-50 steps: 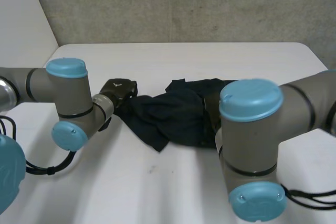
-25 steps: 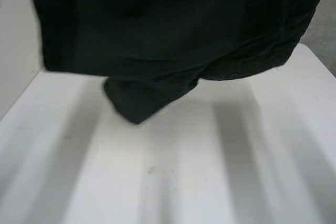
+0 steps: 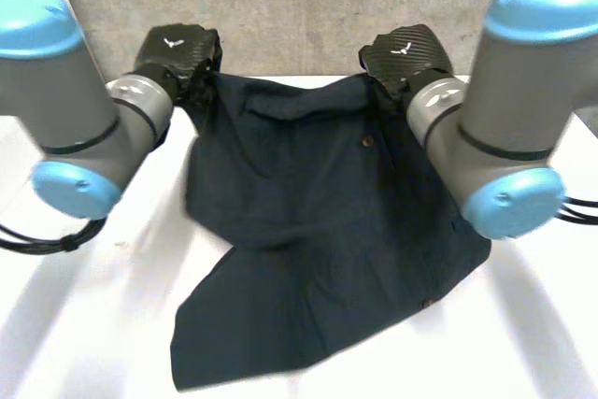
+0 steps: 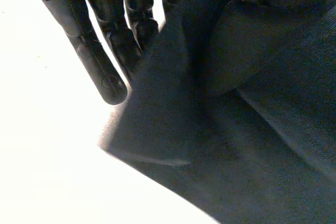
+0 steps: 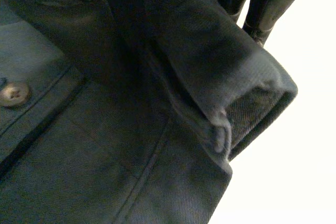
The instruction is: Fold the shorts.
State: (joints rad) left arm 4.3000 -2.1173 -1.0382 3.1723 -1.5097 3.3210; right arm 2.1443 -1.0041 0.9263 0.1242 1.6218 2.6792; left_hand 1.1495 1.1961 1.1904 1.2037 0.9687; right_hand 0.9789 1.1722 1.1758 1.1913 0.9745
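Dark navy shorts (image 3: 318, 221) hang from both hands and spread toward me, their lower part lying on the white table (image 3: 84, 324). My left hand (image 3: 177, 51) is raised at the far side and grips the top left corner of the shorts. At the same height, my right hand (image 3: 404, 55) grips the top right corner. In the left wrist view the left hand (image 4: 94, 61) has straight fingers, with the cloth (image 4: 236, 103) pinched beside them. In the right wrist view a rolled edge of the shorts (image 5: 105, 119) wraps over the right hand (image 5: 265, 9).
A grey concrete wall (image 3: 299, 7) stands behind the table's far edge. Both forearms flank the shorts. Small buttons show on the cloth (image 3: 367, 141), one of them close in the right wrist view (image 5: 13, 94). Bare table lies at the front left and front right.
The shorts lay crumpled on the table between the hands, then were lifted high before the head camera. Now they are lowered and spread, hanging from both raised hands.
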